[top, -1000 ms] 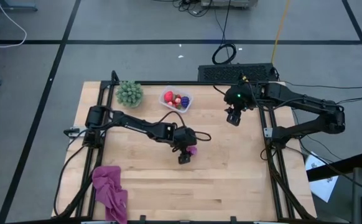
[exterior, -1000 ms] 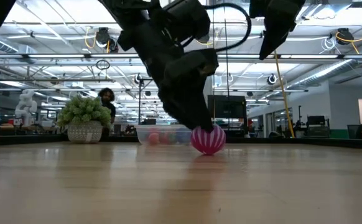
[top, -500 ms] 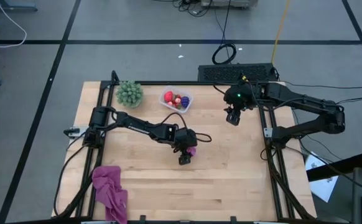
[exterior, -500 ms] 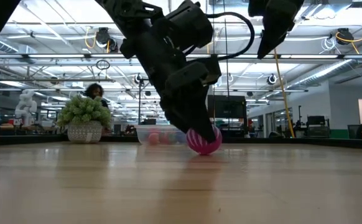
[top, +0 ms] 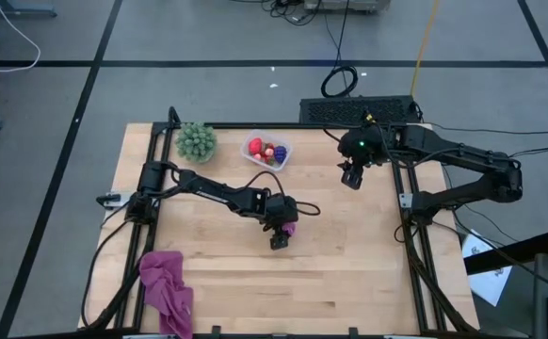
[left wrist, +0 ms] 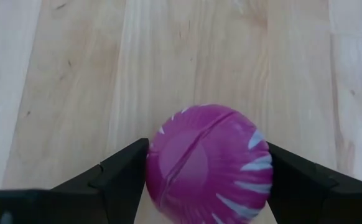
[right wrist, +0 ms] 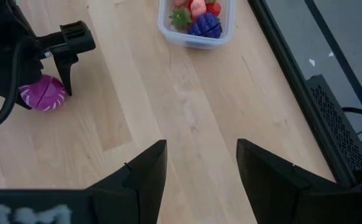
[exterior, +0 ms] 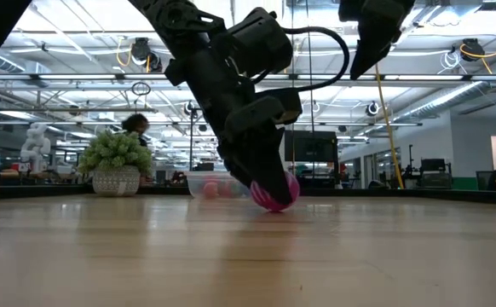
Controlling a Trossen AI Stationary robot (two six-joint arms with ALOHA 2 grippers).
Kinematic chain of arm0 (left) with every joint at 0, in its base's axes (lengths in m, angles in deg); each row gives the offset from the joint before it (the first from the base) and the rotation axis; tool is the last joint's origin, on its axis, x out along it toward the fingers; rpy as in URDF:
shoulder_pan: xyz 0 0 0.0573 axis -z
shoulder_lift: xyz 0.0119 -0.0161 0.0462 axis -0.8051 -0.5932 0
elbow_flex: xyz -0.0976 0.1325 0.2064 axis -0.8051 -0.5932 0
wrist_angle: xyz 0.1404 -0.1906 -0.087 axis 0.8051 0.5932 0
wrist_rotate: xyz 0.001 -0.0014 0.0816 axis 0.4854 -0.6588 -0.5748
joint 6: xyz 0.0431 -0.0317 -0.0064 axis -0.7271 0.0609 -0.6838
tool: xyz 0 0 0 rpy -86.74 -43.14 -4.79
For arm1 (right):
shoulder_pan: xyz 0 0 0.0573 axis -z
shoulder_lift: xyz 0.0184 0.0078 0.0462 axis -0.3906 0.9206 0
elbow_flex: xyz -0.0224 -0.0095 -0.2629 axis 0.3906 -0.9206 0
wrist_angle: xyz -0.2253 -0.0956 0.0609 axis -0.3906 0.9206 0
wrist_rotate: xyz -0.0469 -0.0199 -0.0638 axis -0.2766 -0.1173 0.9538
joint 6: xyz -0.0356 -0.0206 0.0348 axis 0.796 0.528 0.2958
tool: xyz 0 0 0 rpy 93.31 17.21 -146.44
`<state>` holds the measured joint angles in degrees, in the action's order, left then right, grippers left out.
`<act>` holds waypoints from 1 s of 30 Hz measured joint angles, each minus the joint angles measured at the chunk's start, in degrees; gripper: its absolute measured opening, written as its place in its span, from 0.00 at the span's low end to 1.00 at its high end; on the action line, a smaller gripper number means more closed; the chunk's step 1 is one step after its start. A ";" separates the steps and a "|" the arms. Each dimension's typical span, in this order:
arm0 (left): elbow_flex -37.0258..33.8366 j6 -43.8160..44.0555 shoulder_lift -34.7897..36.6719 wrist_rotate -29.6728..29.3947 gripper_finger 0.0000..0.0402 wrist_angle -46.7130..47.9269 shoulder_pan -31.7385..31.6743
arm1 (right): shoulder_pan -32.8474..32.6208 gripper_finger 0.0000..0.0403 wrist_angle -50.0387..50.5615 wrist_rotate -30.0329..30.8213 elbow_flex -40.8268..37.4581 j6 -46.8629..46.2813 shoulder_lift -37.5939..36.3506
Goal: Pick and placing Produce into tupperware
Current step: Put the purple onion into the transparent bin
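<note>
On the wooden table (top: pixel 349 273), the tupperware (top: pixel 266 152) sits near the far edge, already holding several pieces. Mid-table, the left gripper (top: pixel 281 235) clamps the magenta-striped ball (left wrist: pixel 207 165) — the grasp step; next likely a lift toward the tub. The right gripper (top: pixel 351 179) hovers aside, jaws wide.

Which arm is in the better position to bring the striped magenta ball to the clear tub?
Probably the left. The left gripper has its fingers on both sides of the striped magenta ball mid-table. The right gripper is open and empty, raised near the table's far right edge, right of the clear tub.
</note>
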<state>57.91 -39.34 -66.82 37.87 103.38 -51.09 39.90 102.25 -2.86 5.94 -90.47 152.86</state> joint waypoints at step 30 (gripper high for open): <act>0.00 1.45 0.11 -0.13 0.59 -1.06 0.00 | 0.00 0.45 -1.32 0.02 0.00 0.46 0.00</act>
<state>57.91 -37.89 -66.71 37.74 102.33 -51.09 39.90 100.93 -2.84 5.94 -90.01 152.86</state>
